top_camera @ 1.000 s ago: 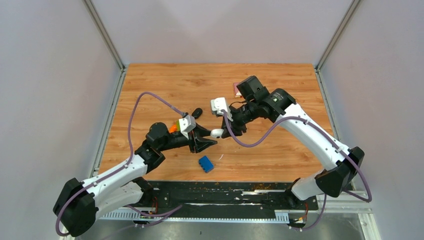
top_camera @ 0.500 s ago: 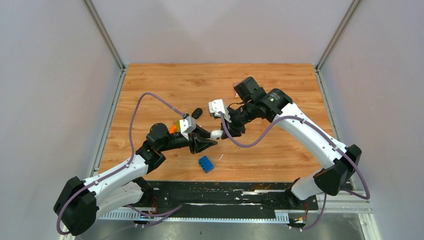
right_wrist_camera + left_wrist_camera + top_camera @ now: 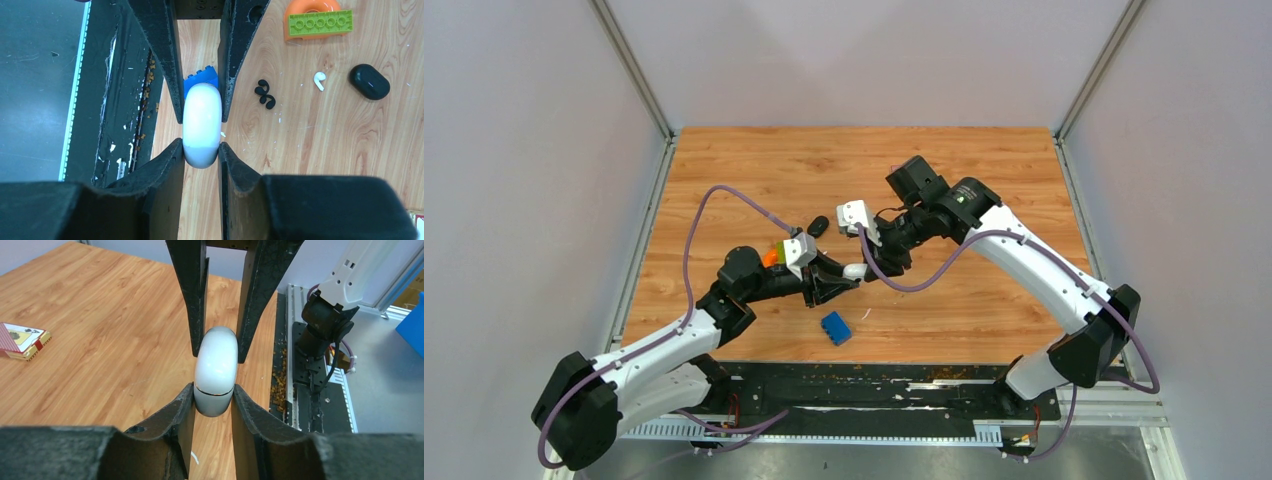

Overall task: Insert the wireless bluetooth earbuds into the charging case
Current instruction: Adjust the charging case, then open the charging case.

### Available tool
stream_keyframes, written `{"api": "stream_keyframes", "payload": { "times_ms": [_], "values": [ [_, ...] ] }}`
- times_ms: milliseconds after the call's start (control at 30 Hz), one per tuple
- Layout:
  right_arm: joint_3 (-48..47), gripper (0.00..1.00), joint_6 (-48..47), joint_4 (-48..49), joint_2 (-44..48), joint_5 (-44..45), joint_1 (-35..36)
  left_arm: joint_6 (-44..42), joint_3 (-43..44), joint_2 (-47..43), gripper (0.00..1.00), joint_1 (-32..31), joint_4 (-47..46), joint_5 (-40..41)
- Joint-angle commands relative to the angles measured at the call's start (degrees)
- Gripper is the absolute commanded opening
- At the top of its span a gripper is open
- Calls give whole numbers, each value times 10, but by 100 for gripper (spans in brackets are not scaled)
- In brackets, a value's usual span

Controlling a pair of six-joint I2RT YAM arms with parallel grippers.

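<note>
A white charging case (image 3: 216,371), lid closed, hangs above the table between both grippers. My left gripper (image 3: 213,400) is shut on its end near the seam. My right gripper (image 3: 201,155) is shut on the other end of the case (image 3: 202,125). In the top view the case (image 3: 856,270) sits where the two grippers meet. On the wood lie one white earbud (image 3: 318,80), two black earbuds (image 3: 264,95) and a closed black case (image 3: 369,81). The other white earbud is out of view.
A blue brick (image 3: 835,327) lies near the front edge below the grippers. An orange piece with a green brick (image 3: 318,20) sits by the left arm. A card box (image 3: 22,340) lies at the back. A small white scrap (image 3: 865,313) is on the wood.
My right arm has shifted a little left with the white case, and my left gripper has closed on it. The left arm has barely moved.
</note>
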State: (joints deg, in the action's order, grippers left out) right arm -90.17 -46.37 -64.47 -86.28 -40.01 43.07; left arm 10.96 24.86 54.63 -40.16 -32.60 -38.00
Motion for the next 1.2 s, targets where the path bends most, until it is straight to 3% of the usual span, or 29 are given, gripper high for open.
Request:
{"api": "stream_keyframes", "payload": {
  "times_ms": [0,67,233,633,833,933,1033,1100,1167],
  "values": [
    [-18,5,15,14,-7,-4,3,-13,-1,1,35,-4,-30,-8],
    [-20,6,19,14,-10,-3,3,-14,0,3,31,-4,-30,-9],
    [-22,7,31,14,-16,-3,3,-12,-1,5,39,-4,-31,-7],
    [-30,7,32,3,-28,5,4,-10,1,13,40,-4,-35,-8],
    [-31,9,36,6,-30,2,3,-10,2,18,28,-4,-37,-10],
    [-31,17,42,8,-31,-2,5,-13,4,23,13,-4,-38,-18],
    [-34,36,60,12,-33,-3,4,-9,-2,23,0,-4,-57,-24],
    [-38,45,77,13,-35,-7,4,-8,-7,22,0,-4,-69,-25],
    [-43,48,90,14,-39,-16,2,-8,-10,20,0,-4,-76,-24]
  ]
}}
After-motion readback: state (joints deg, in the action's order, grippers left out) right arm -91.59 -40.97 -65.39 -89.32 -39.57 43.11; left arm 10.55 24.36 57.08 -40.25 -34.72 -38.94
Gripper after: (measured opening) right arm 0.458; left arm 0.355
